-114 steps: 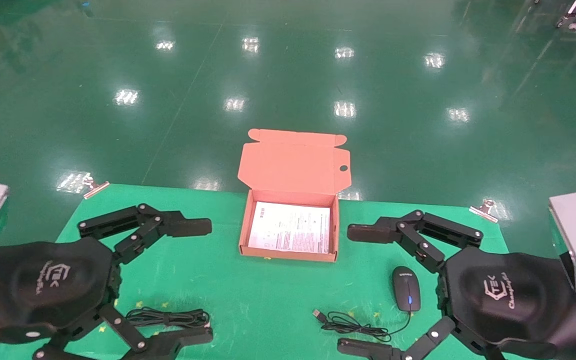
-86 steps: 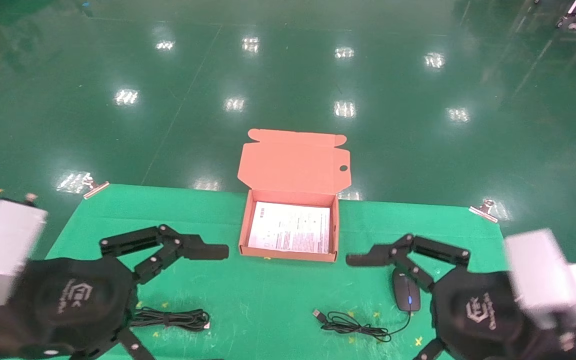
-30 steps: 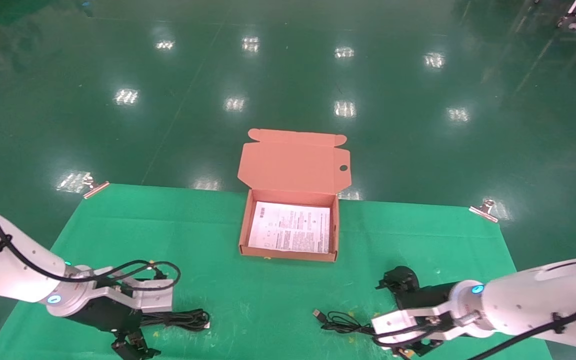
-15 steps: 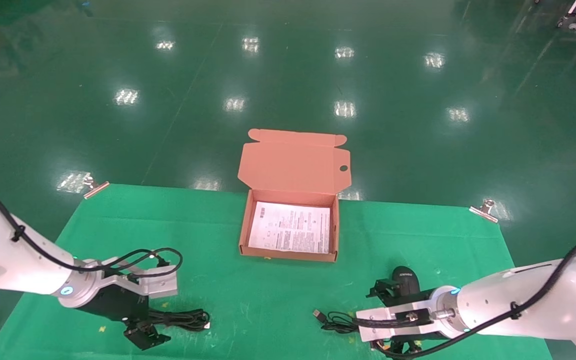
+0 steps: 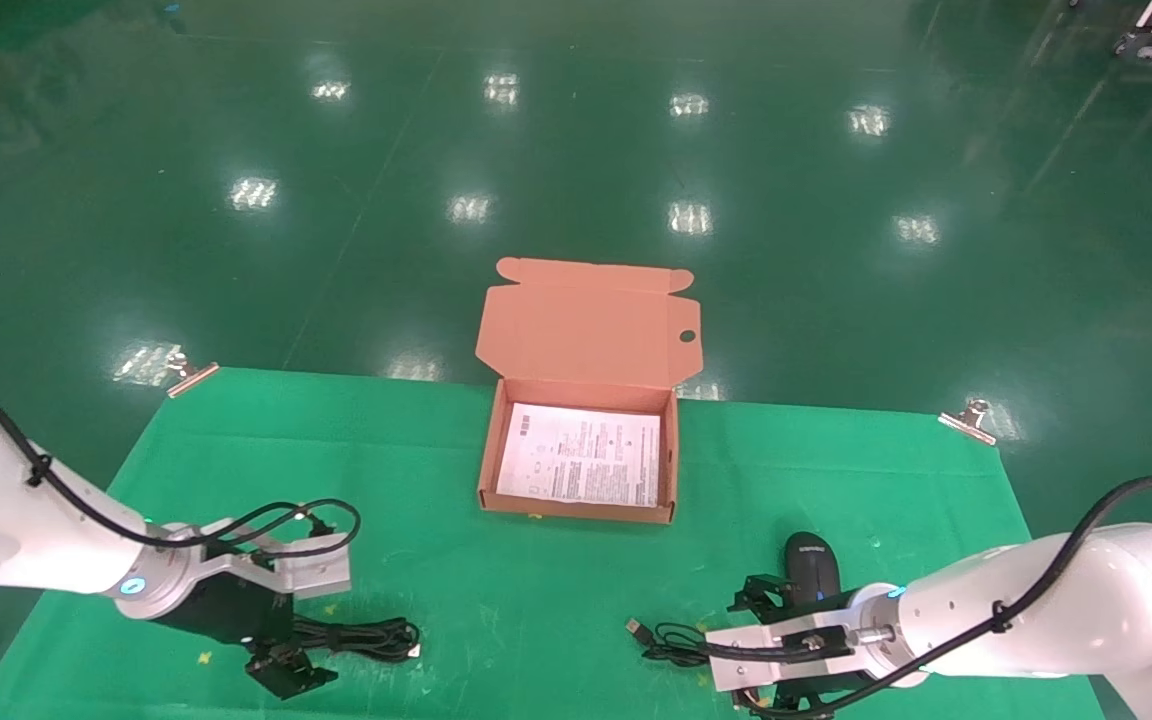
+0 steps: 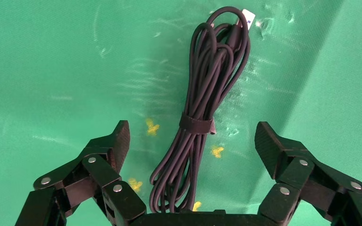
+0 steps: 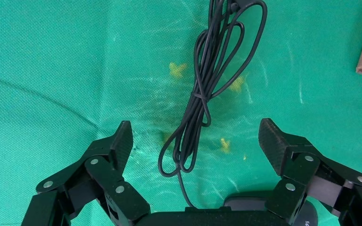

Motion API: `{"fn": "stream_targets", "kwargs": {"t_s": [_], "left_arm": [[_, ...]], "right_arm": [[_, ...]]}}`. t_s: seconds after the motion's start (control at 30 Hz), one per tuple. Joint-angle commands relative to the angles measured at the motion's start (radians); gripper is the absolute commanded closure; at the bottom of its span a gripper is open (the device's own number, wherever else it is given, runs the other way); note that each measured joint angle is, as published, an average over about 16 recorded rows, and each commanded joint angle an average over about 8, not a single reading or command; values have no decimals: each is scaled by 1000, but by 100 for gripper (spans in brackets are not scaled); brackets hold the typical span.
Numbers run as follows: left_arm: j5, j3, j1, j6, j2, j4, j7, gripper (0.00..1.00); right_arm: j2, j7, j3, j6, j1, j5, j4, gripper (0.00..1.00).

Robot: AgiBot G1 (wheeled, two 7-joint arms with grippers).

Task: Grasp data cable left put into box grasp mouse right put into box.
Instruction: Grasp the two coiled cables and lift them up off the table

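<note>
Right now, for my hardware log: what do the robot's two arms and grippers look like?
Both arms are glossy white rounded tubes with thin black cables running loosely along them and a small teal light ring near the wrist. Silver metal blocks sit at the wrists. The left gripper and right gripper are black riveted linkages with two textured jaws.

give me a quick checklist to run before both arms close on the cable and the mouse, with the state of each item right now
1. Left gripper open: ok, jaws spread wide.
2. Data cable between the left jaws: ok, the bundle runs down the middle of the gap.
3. Right gripper open: ok, jaws spread wide.
4. Mouse between the right jaws: not ok; the right wrist view shows the loose cord in the gap and the mouse only at the gripper's base.
5. Box open to receive: ok, lid up, only a leaflet inside.
6. Jaws low enough to grip: cannot tell.
</note>
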Motion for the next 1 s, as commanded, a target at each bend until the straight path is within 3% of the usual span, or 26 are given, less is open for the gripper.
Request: {"fn": "stream_targets", "kwargs": {"t_s": [0.03, 1.0], "left_arm": [[0, -1, 0, -2, 1, 5, 2, 100], [-2, 1, 2, 6, -5, -17, -8, 100]], "right_arm": [[-2, -2, 0, 2, 0, 1, -4, 100], [5, 7, 1, -4, 0, 0, 13, 100]]}}
